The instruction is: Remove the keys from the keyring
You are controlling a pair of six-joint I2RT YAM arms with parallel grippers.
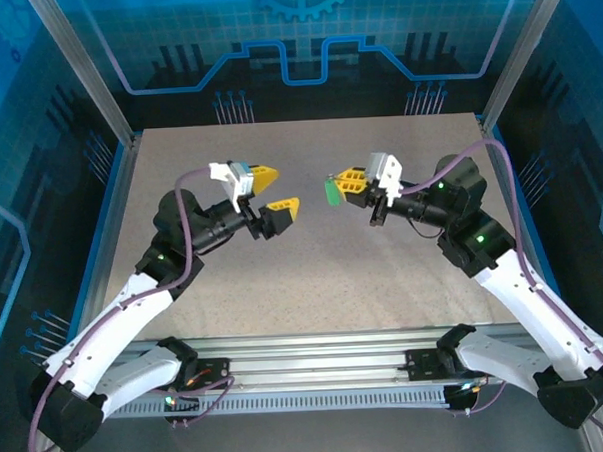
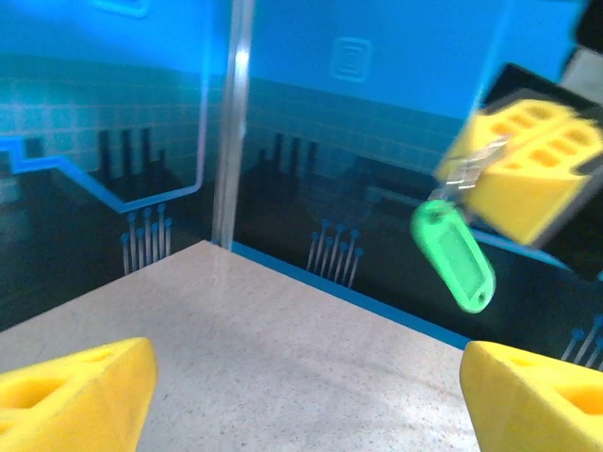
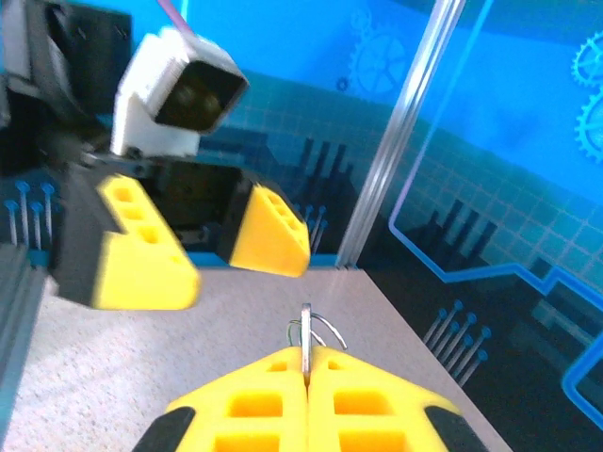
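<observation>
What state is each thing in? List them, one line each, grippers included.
left gripper: open, holding nothing.
right gripper: shut on the keyring.
keyring: pinched between the right gripper's fingers, held in mid-air.
green tag: hanging from the keyring, below the right gripper.

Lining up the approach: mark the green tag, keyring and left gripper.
green tag (image 2: pixel 454 254), left wrist view, tag's face.
keyring (image 3: pixel 306 330), right wrist view, metal loop.
left gripper (image 1: pixel 283 189), top view, between the fingertips.
</observation>
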